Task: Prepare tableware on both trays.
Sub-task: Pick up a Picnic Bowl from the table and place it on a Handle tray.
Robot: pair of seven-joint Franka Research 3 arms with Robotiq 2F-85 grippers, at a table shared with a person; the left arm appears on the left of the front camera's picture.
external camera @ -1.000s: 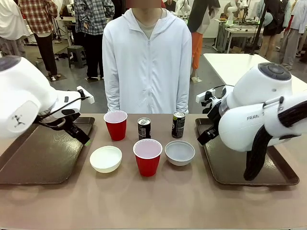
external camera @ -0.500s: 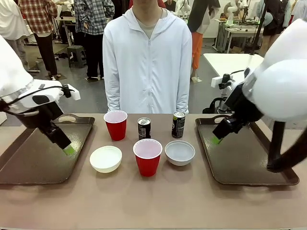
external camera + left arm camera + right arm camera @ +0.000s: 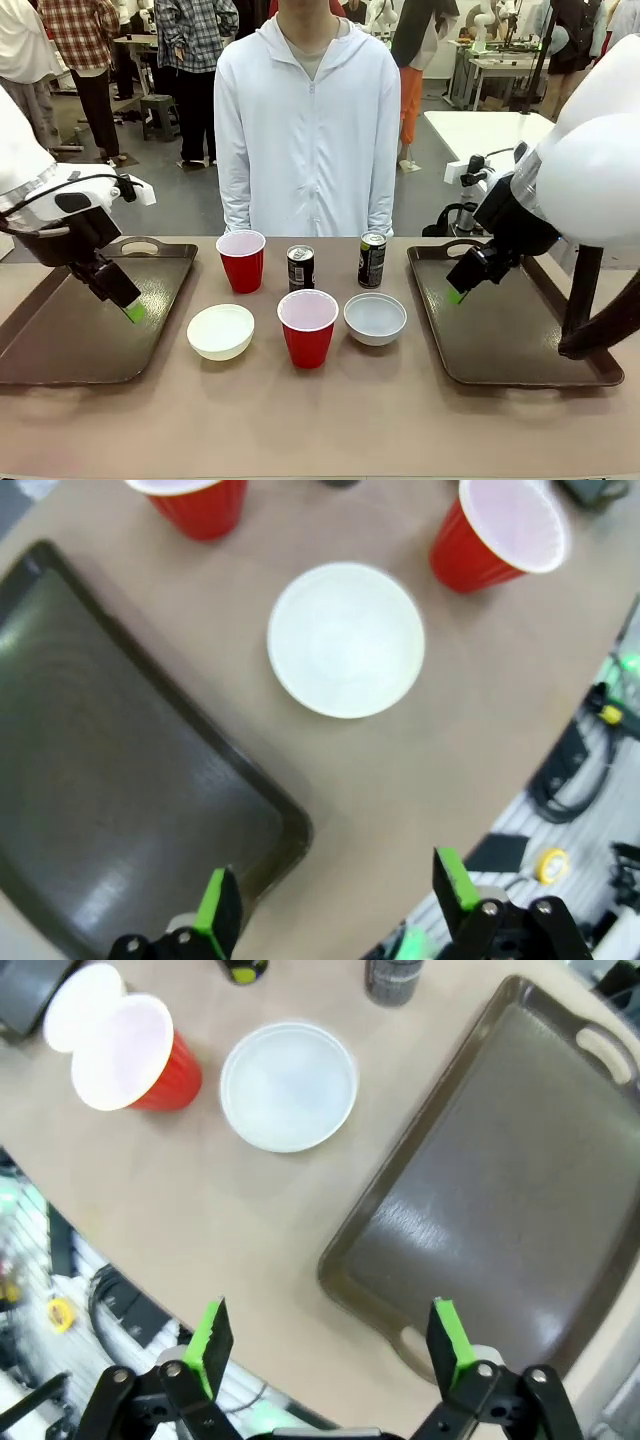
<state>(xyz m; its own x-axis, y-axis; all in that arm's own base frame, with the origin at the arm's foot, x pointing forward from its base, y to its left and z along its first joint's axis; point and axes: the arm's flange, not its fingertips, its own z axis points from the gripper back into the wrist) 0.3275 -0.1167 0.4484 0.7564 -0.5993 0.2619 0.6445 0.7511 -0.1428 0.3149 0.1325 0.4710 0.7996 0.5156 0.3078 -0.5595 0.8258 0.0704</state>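
Since swinging outward a second ago, gape wide and empty: left gripper (image 3: pixel 135 312) above bare dark brown rectangular plastic left tray (image 3: pixel 60 345), right gripper (image 3: pixel 455 295) above matching bare right tray (image 3: pixel 525 340).

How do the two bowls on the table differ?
The cream-white bowl is warmer in tone; the pale grey-white bowl looks cooler. The cream-white bowl sits left of the near red cup, by the left tray; the grey-white one sits right of it, by the right tray. Both are upright and empty.
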